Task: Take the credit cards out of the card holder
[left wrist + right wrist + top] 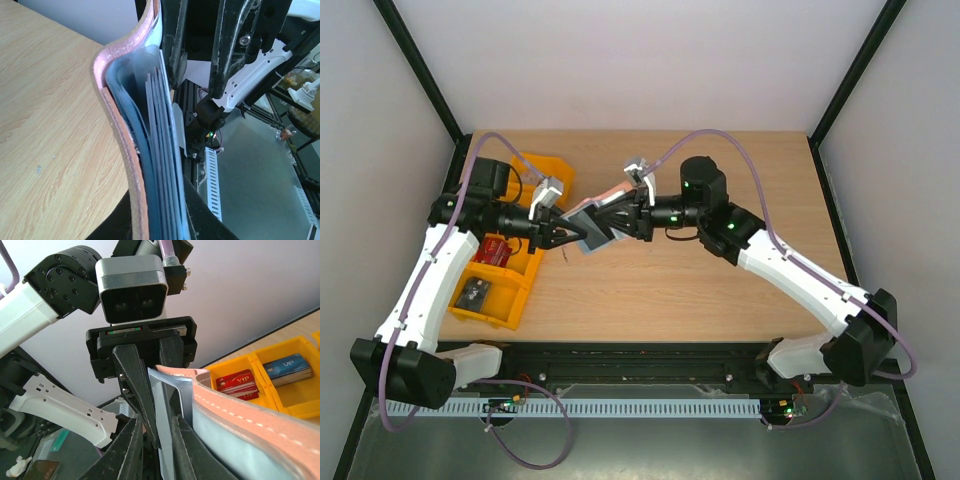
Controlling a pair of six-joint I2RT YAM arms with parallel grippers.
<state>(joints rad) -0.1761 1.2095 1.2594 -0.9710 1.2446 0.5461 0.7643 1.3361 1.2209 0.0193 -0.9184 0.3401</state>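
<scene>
– Card holder hangs just left of centre in the top view, between both arms and off the table, as far as I can judge. Who has it?
– The left gripper is clamped on it. Its wrist view shows the reddish cover and grey-blue leaves rising from between its fingers. The right gripper straddles one pale inner leaf, but I cannot tell whether it pinches that leaf or merely flanks it.
– And the credit cards?
– I can't make them out. Tightly packed leaf edges show, and a flat grey face with a dark stripe.
– So what worries you?
– Three things. If the right fingers close on a bare leaf instead of a card, a pull only tugs the holder, which could twist or slide out of the left grip. If they catch a card by a thin bite, it may slip and drop, perhaps toward the orange bins at the left of the frame. And the two sets of fingers stand very near each other, so a small misalignment could make them collide.
</scene>
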